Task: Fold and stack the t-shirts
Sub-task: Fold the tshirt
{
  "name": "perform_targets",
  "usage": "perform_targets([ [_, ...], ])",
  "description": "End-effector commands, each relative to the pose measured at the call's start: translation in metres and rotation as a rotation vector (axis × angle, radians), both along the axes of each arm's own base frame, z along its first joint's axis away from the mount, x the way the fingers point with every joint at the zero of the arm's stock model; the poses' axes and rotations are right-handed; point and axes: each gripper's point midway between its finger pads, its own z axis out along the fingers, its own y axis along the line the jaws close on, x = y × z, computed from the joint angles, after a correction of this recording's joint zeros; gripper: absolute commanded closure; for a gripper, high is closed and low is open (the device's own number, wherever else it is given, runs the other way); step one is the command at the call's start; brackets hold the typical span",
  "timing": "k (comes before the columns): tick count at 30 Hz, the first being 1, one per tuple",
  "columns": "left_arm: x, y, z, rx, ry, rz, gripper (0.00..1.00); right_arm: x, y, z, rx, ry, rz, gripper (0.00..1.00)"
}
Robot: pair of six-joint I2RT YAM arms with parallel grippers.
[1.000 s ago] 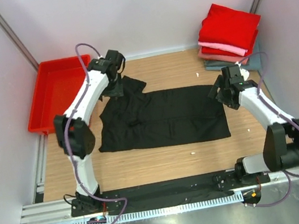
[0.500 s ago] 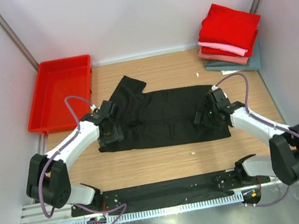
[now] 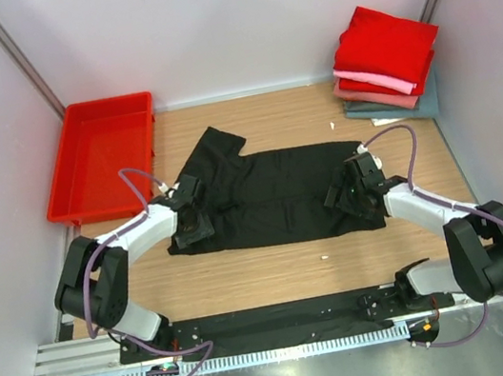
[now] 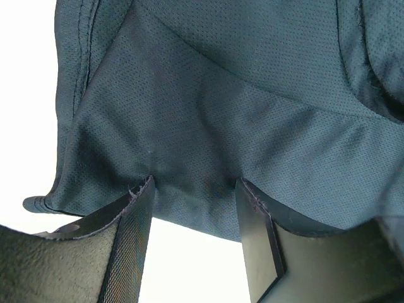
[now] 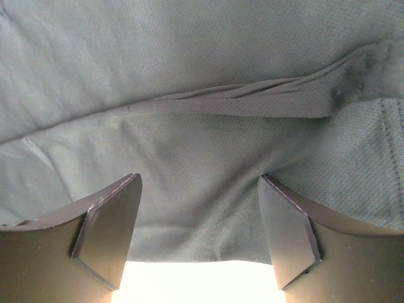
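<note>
Across a wooden table (image 3: 293, 263) lies the black t-shirt (image 3: 272, 194), spread flat at the middle with its body running left to right and one sleeve kicked out toward the far left. The stack of folded t-shirts (image 3: 383, 64), red over pink, dusty-rose and grey-teal, sits in the far right corner, well apart from it. The left gripper (image 3: 190, 225) is down at the shirt's near-left corner and the right gripper (image 3: 344, 194) at its near-right corner. Both have their jaws apart and pinch nothing. In each wrist view the hem lies across the gap at the fingertips (image 4: 129, 240). The fine mesh knit looks light and limp. It will likely sag between two holds, drag on the wood and crease wherever it is let down. The near corners at the hem look like the places to take it, with both layers caught together so the top one does not peel away alone.
</note>
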Motion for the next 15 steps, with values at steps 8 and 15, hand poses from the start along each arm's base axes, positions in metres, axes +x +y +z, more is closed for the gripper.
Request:
perform_targets([
  [8, -0.057, -0.017, 0.008, -0.093, 0.019, -0.003, 0.46, -0.061, -0.019, -0.007, -0.025, 0.121, -0.111, 0.15],
  [15, -0.053, -0.008, 0.064, -0.075, -0.111, -0.01, 0.42, -0.045, -0.021, 0.061, -0.032, -0.039, -0.107, 0.14],
])
